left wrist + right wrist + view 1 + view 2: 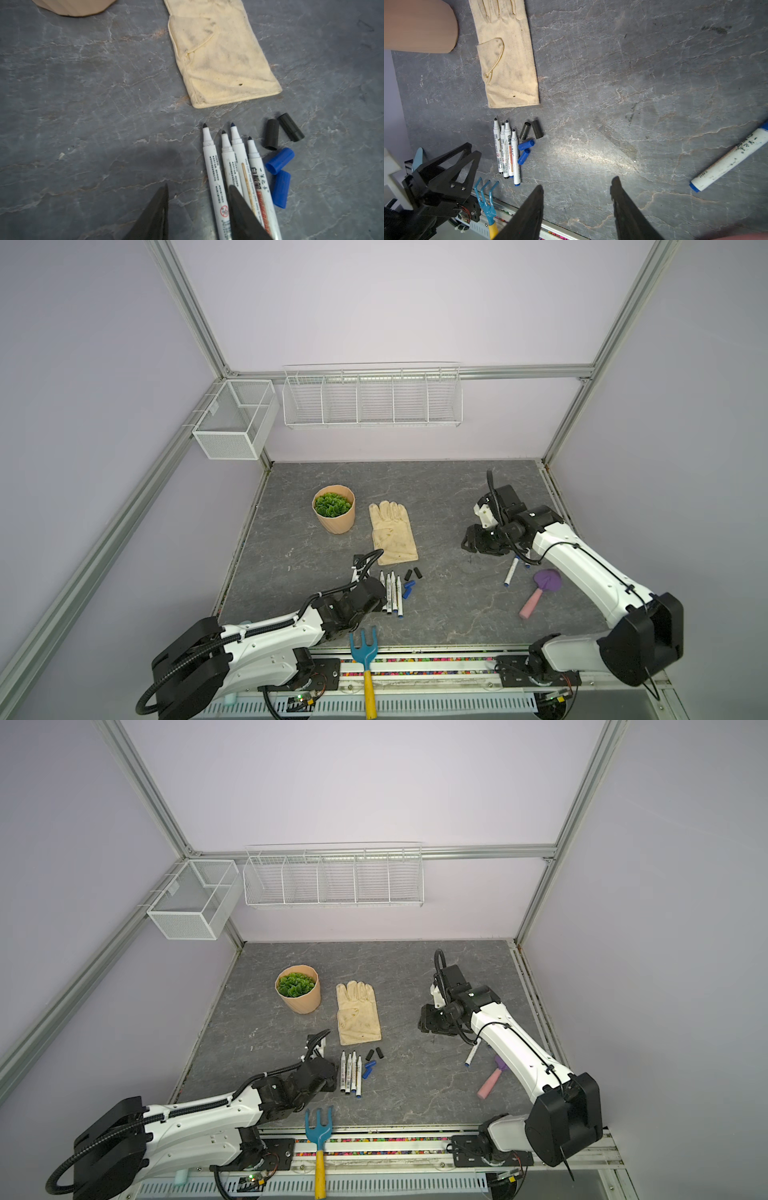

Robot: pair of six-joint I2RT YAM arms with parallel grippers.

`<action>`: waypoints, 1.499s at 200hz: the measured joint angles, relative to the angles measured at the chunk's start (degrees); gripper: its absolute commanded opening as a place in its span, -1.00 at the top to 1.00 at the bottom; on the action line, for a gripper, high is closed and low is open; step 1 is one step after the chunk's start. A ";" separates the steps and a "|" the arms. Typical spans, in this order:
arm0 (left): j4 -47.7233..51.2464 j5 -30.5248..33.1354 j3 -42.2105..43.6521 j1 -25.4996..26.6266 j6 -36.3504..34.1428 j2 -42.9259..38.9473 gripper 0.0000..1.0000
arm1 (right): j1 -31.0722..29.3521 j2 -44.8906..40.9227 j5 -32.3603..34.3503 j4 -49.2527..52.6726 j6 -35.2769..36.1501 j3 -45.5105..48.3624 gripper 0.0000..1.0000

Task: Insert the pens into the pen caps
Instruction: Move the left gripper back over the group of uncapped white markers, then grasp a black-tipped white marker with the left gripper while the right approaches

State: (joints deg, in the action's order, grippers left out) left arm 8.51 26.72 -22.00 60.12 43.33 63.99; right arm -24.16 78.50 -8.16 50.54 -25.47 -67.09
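left end effector [198,185]: spread, empty, low over the row of pens, one finger above the barrels, outermost pen showing in the gap; contact cannot tell
right end effector [577,181]: spread, empty, above bare counter, well apart from the row
pens [226,153]: four uncapped, side by side, touching, tips toward glove [220,58]
fifth pen [731,158]: alone near trowel [542,589], blue at both ends, probably capped already
pen caps [280,161]: two blue, plus black pair [272,135], loose, just beside the row
risk 1: barrels packed tight, so closing likely pinches two or rolls neighbours into caps
risk 2: caps round and light, could skid away under a misaligned push
risk 3: bare tips could smear ink on counter or glove
counter [457,614]: dark grey stone pattern, flat, a few faint marks
room: pale lilac walls, aluminium frame, wire rack [372,398] and mesh box [232,418] hung at back; potted plant [334,510] beside glove, hand rake [364,651] at front edge
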 measured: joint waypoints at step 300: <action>7.61 -2.80 -9.29 0.00 3.02 11.76 1.00 | -0.07 -0.24 -1.20 -0.15 1.33 -0.02 -0.10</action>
State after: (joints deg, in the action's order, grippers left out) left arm 16.12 23.92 -31.29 60.12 46.35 75.75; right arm -24.23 78.26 -9.37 50.39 -24.14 -67.11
